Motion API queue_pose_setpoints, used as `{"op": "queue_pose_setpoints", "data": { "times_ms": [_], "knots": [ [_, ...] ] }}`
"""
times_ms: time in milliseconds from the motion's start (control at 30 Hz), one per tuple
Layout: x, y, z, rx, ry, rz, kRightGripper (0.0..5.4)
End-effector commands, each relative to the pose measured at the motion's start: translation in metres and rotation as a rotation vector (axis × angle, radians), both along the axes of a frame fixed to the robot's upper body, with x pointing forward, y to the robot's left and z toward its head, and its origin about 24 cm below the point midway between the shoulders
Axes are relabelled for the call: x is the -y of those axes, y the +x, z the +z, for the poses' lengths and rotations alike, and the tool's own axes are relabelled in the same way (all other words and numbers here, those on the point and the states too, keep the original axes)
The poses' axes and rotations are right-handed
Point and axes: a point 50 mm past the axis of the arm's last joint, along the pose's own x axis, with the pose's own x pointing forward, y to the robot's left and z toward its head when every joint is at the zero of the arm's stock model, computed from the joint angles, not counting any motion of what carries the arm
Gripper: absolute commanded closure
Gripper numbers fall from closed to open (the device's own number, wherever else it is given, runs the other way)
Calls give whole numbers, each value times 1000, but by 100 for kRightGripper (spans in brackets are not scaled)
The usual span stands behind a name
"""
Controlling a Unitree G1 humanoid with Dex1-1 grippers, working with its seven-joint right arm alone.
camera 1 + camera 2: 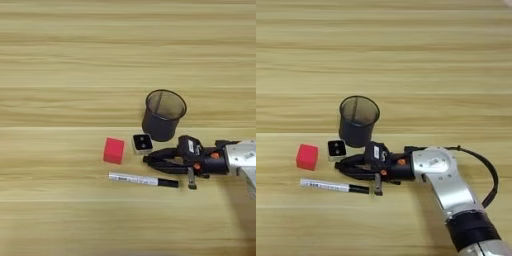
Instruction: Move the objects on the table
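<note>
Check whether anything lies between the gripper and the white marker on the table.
Nothing visible does. The right gripper hovers just behind the white-barrelled marker, with only bare table between them. The white block and red cube sit off that line.

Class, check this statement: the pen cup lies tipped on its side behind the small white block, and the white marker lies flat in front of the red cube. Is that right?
Not quite. The pen cup stands upright, its open mouth facing up, as the left eye view shows. The rest holds: it is behind the small white block, and the white marker lies flat in front of the red cube.
</note>
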Motion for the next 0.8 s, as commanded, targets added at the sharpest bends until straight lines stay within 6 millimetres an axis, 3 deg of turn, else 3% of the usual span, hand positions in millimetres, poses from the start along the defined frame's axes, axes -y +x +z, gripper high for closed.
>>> {"op": "queue_pose_setpoints", "data": {
  "times_ms": [33, 800],
  "knots": [
    [3, 21, 19, 119, -14, -42, 461],
    [7, 19, 1, 98, -84, -17, 461]
  ]
}}
